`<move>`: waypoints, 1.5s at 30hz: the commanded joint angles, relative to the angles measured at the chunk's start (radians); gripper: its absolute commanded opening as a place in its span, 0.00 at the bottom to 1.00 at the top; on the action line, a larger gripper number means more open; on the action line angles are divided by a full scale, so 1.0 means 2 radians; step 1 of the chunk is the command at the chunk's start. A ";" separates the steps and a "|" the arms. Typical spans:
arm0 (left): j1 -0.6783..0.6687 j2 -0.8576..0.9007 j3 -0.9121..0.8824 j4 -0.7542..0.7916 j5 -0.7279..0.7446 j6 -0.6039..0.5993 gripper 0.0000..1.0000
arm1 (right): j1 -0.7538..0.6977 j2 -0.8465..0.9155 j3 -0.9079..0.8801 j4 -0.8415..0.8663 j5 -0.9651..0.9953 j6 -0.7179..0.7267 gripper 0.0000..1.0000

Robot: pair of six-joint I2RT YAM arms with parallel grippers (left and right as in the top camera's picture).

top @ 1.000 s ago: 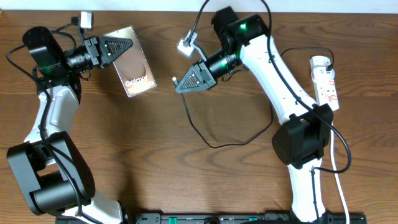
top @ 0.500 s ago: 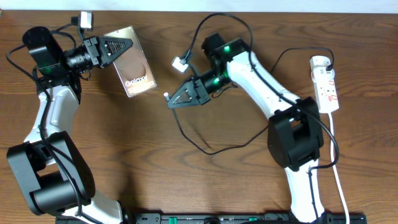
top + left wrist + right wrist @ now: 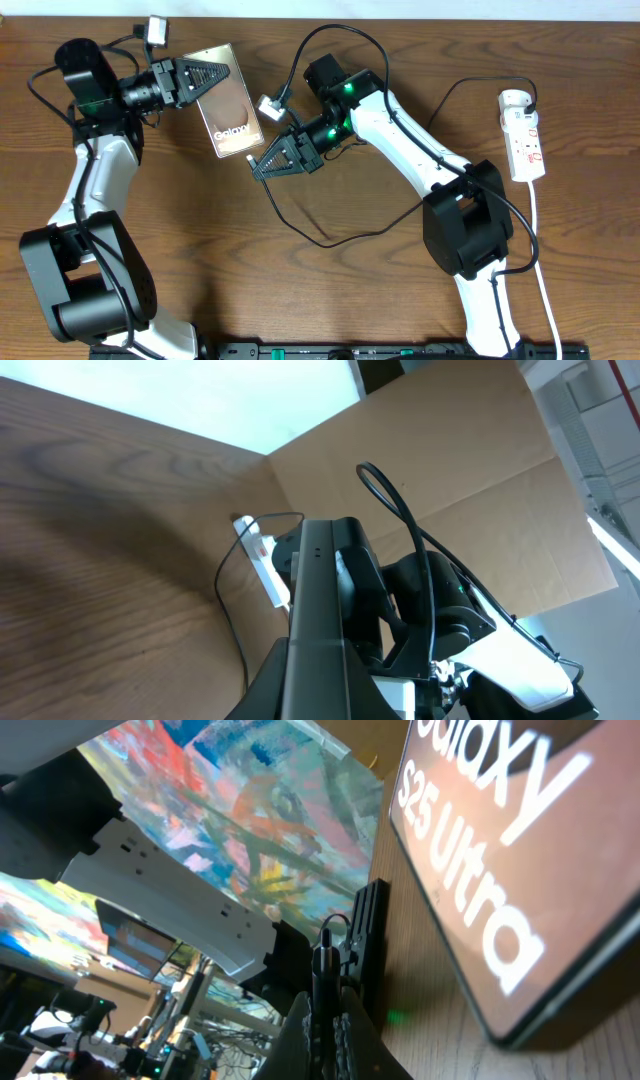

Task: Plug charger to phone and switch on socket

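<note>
The phone [image 3: 234,104], a bronze-brown slab with white lettering, is held by its top end in my left gripper [image 3: 208,75], which is shut on it; its dark edge stands upright in the lower middle of the left wrist view [image 3: 318,620]. My right gripper [image 3: 262,167] is shut on the charger's connector end [image 3: 326,970], just below and right of the phone's lower end [image 3: 500,880]. The thin black charger cable [image 3: 330,238] loops across the table and up to the white socket [image 3: 525,135] at the far right, where its plug [image 3: 526,97] sits.
The socket's thick white cord [image 3: 545,265] runs down the right edge. The right arm's base [image 3: 468,225] stands right of centre. A cardboard wall [image 3: 440,470] shows behind the table in the left wrist view.
My right gripper has moved left with the connector, from mid-table to just beside the phone's lower end. My left gripper has shifted the phone slightly right.
</note>
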 commanded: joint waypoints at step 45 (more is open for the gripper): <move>0.000 -0.001 0.002 0.014 -0.043 -0.029 0.07 | -0.017 -0.010 -0.004 0.064 0.021 0.086 0.01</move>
